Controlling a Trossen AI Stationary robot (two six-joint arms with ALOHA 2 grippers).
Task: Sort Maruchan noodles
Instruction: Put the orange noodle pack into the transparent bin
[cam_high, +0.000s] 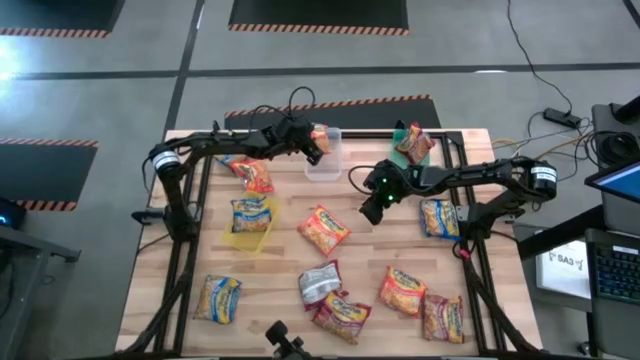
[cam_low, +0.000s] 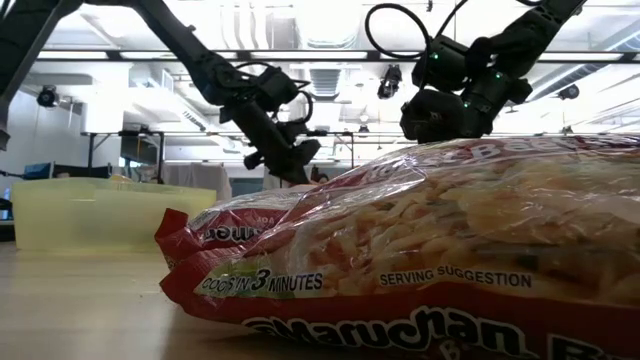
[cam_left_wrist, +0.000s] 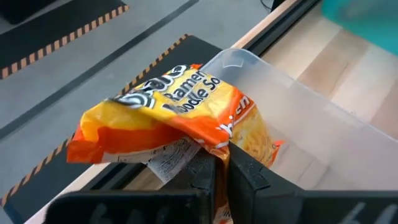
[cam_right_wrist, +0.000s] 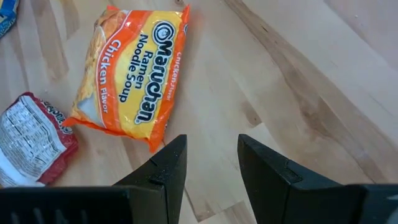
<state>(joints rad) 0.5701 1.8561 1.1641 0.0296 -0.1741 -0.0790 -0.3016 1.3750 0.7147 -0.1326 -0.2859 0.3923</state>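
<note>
Over the clear tub's (cam_high: 325, 160) near rim, the left tool (cam_left_wrist: 221, 163) is clenched on an orange packet (cam_left_wrist: 168, 118), which hangs just at the tub's edge, its long axis lying across the rim. The right tool (cam_right_wrist: 211, 163) hovers released mid-table; a chicken packet (cam_right_wrist: 130, 78) lies just ahead of it.

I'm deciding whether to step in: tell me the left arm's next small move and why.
Probably carry the packet a little farther over the clear tub and let go. The left gripper is shut on an orange chicken packet at the tub's rim, not yet over its bare middle. The right gripper hangs open above the table.
</note>
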